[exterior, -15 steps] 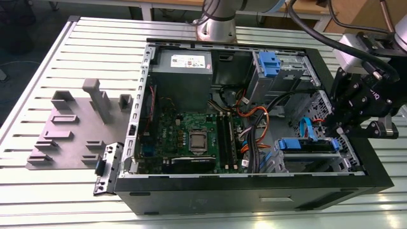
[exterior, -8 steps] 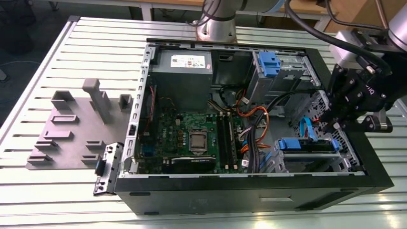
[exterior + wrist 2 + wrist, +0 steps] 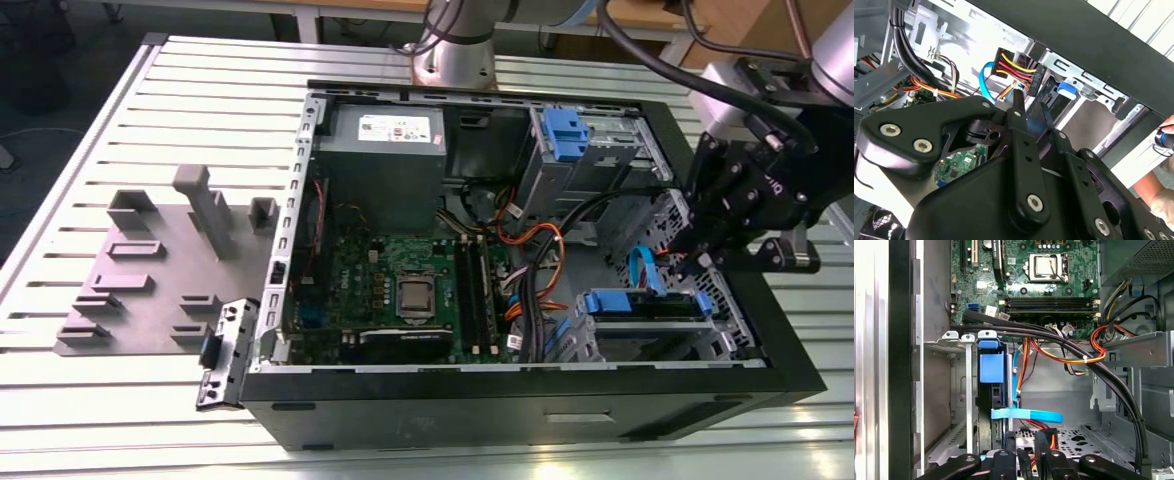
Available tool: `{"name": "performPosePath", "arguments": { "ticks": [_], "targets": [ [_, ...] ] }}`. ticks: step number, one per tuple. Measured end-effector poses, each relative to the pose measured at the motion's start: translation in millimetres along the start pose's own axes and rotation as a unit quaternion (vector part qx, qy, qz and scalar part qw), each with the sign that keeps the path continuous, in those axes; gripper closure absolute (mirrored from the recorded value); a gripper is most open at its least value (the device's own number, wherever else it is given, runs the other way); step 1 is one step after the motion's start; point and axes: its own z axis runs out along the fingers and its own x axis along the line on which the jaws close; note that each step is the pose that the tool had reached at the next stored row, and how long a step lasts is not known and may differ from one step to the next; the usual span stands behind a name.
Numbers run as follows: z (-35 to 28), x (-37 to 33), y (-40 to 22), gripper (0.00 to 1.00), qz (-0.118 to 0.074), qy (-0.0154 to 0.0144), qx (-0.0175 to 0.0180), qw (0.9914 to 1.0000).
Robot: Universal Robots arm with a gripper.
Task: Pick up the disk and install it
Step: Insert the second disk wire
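The disk (image 3: 621, 303) sits edge-on in the lower drive cage of the open computer case (image 3: 534, 395), near the exterior view's right. Mostly its blue carrier front (image 3: 990, 367) shows, slotted between the cage's metal rails. A flat blue data cable (image 3: 1026, 415) lies between it and my gripper. My gripper (image 3: 697, 255) hangs over the case's right wall, just above and beside that cage. Its black fingers (image 3: 1018, 107) stand close together, part open, with nothing between them. In the second wrist view the carrier's blue tab (image 3: 1066, 88) lies just beyond the fingertips.
Inside the case are a green motherboard (image 3: 400, 285), a grey power supply (image 3: 384, 140), an upper cage with a blue latch (image 3: 567, 135), and thick black and orange cables (image 3: 1074, 352). A grey fixture plate (image 3: 160, 270) lies left of the case. A person's hand (image 3: 1159, 190) is near the case's outer wall.
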Motion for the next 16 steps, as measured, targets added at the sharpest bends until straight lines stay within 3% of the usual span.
{"name": "performPosePath", "arguments": {
  "ticks": [4, 12, 16],
  "targets": [
    [0.3, -1.3, -2.8, 0.71, 0.000, 0.0003, -0.0001, 1.00000],
    [1.6, -2.9, -16.4, 0.71, 0.000, 0.0008, -0.0017, 1.00000],
    [3.7, -3.4, -22.6, 0.71, 0.000, 0.0016, -0.0041, 0.99999]
  ]
}}
